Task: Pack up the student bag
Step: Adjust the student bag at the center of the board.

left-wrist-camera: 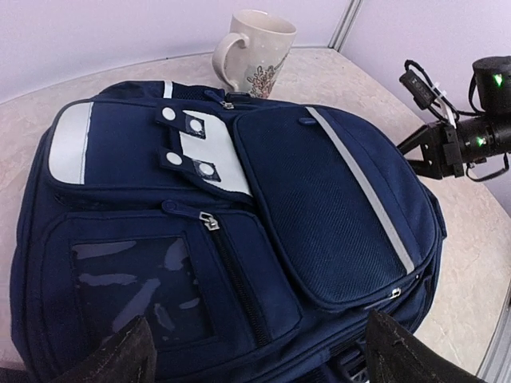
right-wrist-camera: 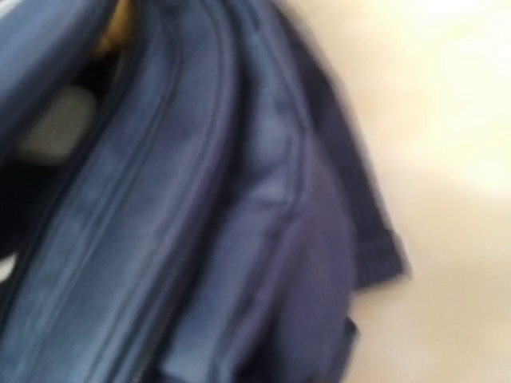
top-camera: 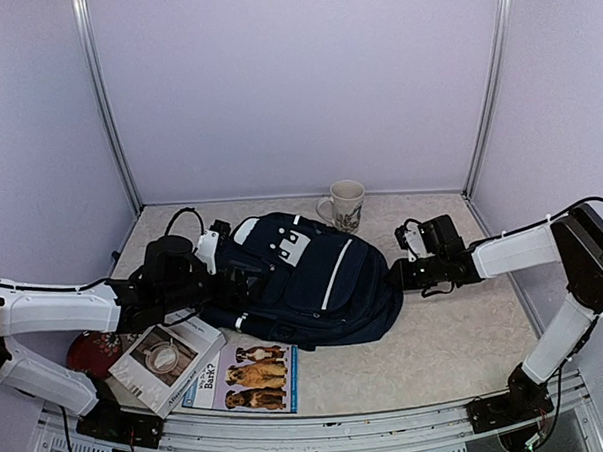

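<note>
1. Bag (top-camera: 314,275) lies flat on table (top-camera: 457,349), front pockets up, mug (top-camera: 346,204) just behind
2. Left gripper (left-wrist-camera: 257,319): jaws wide, held above the bag
3. Right gripper (top-camera: 399,275) at bag's right side; wrist view blurred, jaws slightly open, can't tell if they're moving
4. Book (top-camera: 246,377) front-left reads "Bark?", dogs on cover; other print too small

setting: robot lab cell | cues: plain lilac wall panels (top-camera: 295,86), aluminium corner posts (top-camera: 106,104), bench-mounted arms (top-camera: 55,307)

The thin blue-and-white paperback book showing three dogs (top-camera: 250,377) carries the word "Bark?" on its cover; its smaller print is unreadable.
</note>
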Controlling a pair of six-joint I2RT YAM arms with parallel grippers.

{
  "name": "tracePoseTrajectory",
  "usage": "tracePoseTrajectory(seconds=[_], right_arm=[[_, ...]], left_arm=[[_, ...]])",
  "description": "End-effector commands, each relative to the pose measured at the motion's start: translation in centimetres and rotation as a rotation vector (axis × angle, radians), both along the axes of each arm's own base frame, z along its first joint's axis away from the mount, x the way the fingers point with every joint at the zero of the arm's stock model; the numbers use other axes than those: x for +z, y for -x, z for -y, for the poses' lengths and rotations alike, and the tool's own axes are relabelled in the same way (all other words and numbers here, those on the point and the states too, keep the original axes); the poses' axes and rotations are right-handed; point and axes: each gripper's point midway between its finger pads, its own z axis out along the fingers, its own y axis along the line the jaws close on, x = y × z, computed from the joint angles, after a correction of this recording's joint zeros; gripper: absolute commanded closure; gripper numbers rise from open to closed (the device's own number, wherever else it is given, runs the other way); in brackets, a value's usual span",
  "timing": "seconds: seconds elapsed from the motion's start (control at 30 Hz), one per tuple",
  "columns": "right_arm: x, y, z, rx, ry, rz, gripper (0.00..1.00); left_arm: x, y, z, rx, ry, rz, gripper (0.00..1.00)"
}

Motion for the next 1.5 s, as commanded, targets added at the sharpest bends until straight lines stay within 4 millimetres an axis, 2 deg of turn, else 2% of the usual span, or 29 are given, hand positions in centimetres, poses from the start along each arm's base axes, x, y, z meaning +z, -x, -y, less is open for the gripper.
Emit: tracePoseTrajectory(seconds=[0.0, 0.07, 0.17, 0.23, 0.27, 0.33, 0.47, 0.6, 0.7, 0.83, 0.93, 1.0, 1.1, 1.2, 1.27, 1.37, 1.47], right_arm=[[1.2, -1.9, 4.0, -0.071, 0.208, 0.047, 0.64], [3.1, -1.7, 4.8, -0.114, 0.21, 0.086, 0.61], [5.7, -0.4, 4.6, -0.147, 0.183, 0.142, 0.54], [6.3, 0.8, 4.0, -0.152, 0.171, 0.151, 0.48], [6.3, 1.4, 3.5, -0.144, 0.159, 0.143, 0.47], [5.4, 2.7, 2.4, -0.12, 0.123, 0.099, 0.44], [2.4, 5.2, 0.0, -0.074, 0.037, -0.021, 0.44], [0.1, 5.9, -1.1, -0.056, 0.005, -0.075, 0.43], [-1.0, 4.7, 0.0, -0.097, 0.08, -0.059, 0.4], [-1.5, 1.6, 3.3, -0.143, 0.175, -0.039, 0.4], [0.0, -0.5, 4.4, -0.146, 0.252, 0.002, 0.41], [1.8, -1.2, 5.0, -0.159, 0.292, 0.036, 0.41], [4.5, -0.9, 6.3, -0.215, 0.303, 0.084, 0.41], [7.2, 0.6, 7.1, -0.276, 0.287, 0.132, 0.44], [7.7, 2.3, 6.3, -0.292, 0.299, 0.138, 0.46], [7.4, 5.0, 2.7, -0.261, 0.238, 0.09, 0.48], [6.7, 7.5, -1.5, -0.202, 0.13, 0.034, 0.56]], left_arm=[[0.8, -1.1, -0.2, 0.037, 0.008, 0.001, 0.11], [0.0, -2.2, -2.3, 0.132, 0.02, -0.05, 0.06], [-1.8, -3.9, -6.2, 0.294, 0.04, -0.126, 0.01], [-2.8, -4.5, -7.7, 0.342, 0.063, -0.166, 0.01], [-3.2, -4.8, -7.8, 0.336, 0.083, -0.186, 0.01], [-3.8, -5.3, -7.1, 0.283, 0.127, -0.229, 0.01], [-4.8, -6.3, -5.6, 0.227, 0.143, -0.277, 0.01], [-6.9, -6.1, -5.5, 0.229, 0.13, -0.318, 0.06], [-7.7, -4.9, -3.8, 0.166, 0.123, -0.337, 0.11], [-7.8, -2.4, -0.5, 0.053, 0.091, -0.338, 0.17], [-7.2, -0.7, 1.0, -0.003, 0.106, -0.346, 0.21], [-6.6, 0.0, 0.9, -0.001, 0.13, -0.352, 0.21], [-5.2, 0.3, -0.1, 0.026, 0.172, -0.334, 0.17], [-4.5, -0.1, -1.1, 0.039, 0.186, -0.313, 0.07], [-4.5, -1.3, -2.0, 0.055, 0.208, -0.319, 0.04], [-5.5, -4.3, -3.8, 0.137, 0.234, -0.355, 0.04], [-5.9, -5.2, -3.1, 0.124, 0.26, -0.357, 0.06]])
